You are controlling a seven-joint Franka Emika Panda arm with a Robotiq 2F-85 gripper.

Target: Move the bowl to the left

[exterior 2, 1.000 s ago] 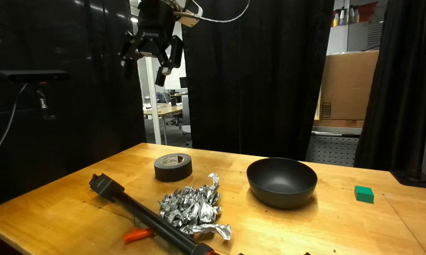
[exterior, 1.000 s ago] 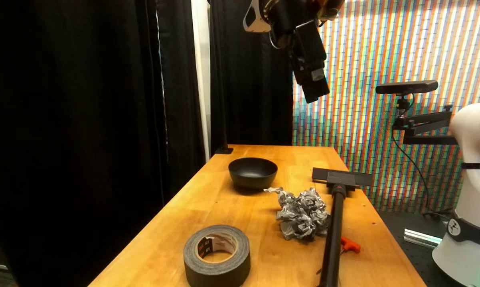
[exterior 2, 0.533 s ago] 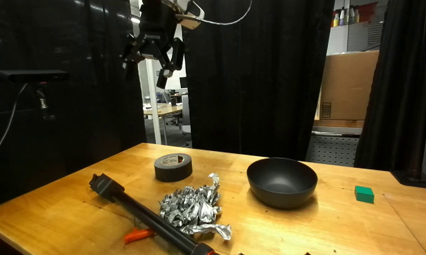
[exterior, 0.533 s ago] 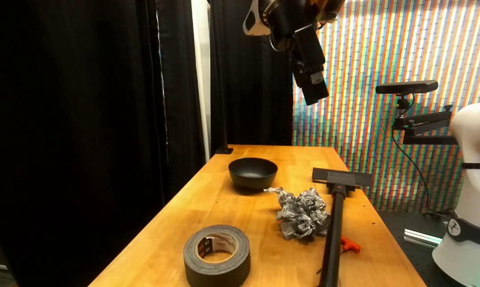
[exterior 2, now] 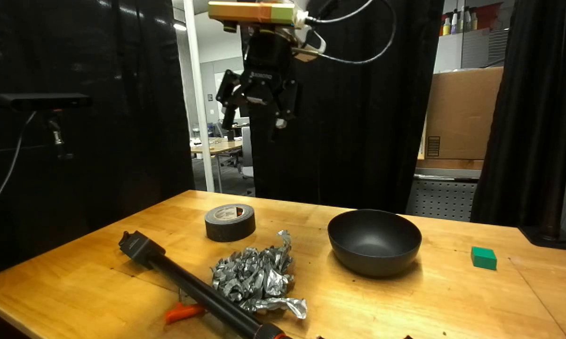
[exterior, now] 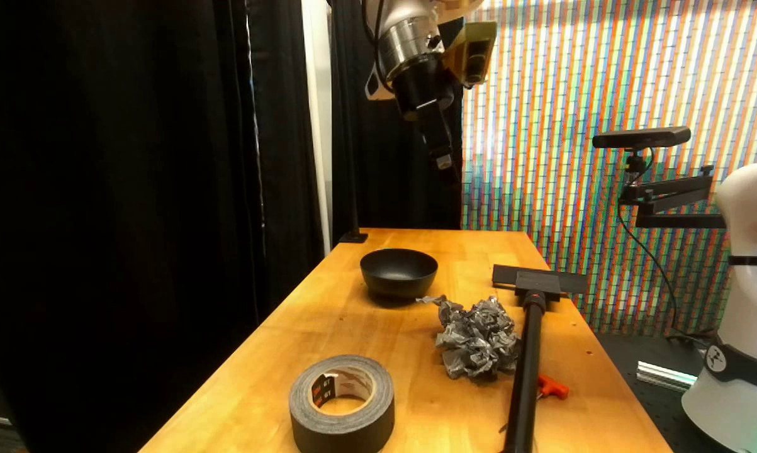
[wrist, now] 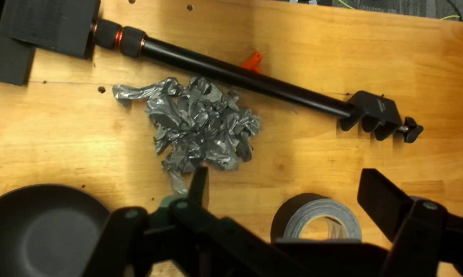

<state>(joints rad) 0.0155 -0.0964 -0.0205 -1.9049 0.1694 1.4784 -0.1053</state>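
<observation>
The round black bowl (exterior: 399, 275) sits upright on the wooden table in both exterior views (exterior 2: 375, 245). In the wrist view the bowl (wrist: 48, 231) is at the lower left, partly cut off by the frame edge and partly covered by a finger linkage. My gripper (exterior 2: 252, 125) is open and empty, high above the table. In that exterior view it is up and to the left of the bowl; it also shows in an exterior view (exterior: 448, 171) above and a little right of the bowl. In the wrist view the fingers (wrist: 285, 179) are wide apart with nothing between them at their height.
A grey tape roll (exterior 2: 230, 223), a crumpled foil-like lump (exterior 2: 254, 275) and a black pole with clamp (exterior 2: 203, 289) lie on the table. An orange-handled tool (exterior 2: 184, 312) is by the pole. A green block (exterior 2: 483, 258) and a black stand base (exterior 2: 550, 238) are beyond the bowl.
My gripper has moved lower and toward the bowl, rightward in one exterior picture and leftward in the other. It stays open. The bowl and the other objects have not moved.
</observation>
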